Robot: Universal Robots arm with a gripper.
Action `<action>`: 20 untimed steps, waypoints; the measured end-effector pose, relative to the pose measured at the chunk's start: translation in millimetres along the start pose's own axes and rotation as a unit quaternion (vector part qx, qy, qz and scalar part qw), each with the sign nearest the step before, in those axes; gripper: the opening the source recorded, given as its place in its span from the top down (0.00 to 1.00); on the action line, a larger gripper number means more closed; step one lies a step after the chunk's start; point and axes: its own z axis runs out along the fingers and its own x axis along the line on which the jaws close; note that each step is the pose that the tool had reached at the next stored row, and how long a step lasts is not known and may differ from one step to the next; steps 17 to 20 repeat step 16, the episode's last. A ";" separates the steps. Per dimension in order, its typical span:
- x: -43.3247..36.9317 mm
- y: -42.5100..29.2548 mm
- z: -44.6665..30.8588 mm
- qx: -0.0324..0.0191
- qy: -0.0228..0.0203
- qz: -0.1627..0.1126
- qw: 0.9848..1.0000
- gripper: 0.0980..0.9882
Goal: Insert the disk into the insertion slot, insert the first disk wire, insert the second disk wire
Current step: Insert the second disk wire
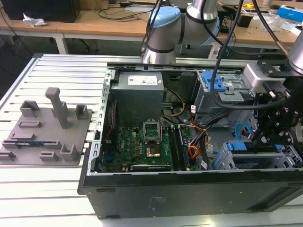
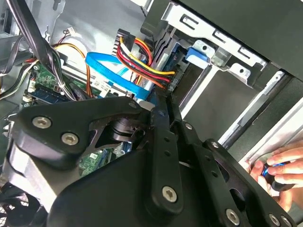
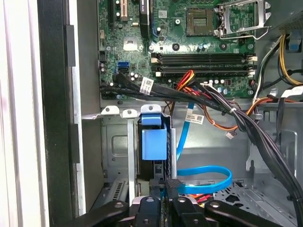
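The disk, edge-on in its blue carrier, sits down inside the low grey insertion slot; in the exterior view the disk lies in the slot at the case's near right corner. My gripper hangs right over the disk's rear edge, shut on the black plug of a flat blue disk wire that loops away beside it. In the second wrist view a bundle of red, yellow and black wires runs to the disk's end next to the blue wire. From the exterior view my gripper is a black shape above the slot.
The green motherboard and a thick black cable bundle lie just beyond the slot. A taller grey cage with a blue latch stands behind. A person's hand holds a small blue-black object outside the case. A grey fixture plate lies on the exterior view's left.
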 end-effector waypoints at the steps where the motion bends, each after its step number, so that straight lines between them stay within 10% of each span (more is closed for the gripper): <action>1: 0.0 -0.1 -2.3 0.000 0.000 0.000 1.000 0.85; 6: -0.1 -1.2 -38.4 0.000 0.004 0.000 1.000 0.57; 13: -0.1 -1.2 -39.1 0.000 0.004 0.000 1.000 0.59; 15: -0.1 -1.2 -39.5 0.000 0.004 0.000 1.000 0.80; 20: -0.1 -1.2 -39.5 0.000 0.004 0.000 1.000 0.80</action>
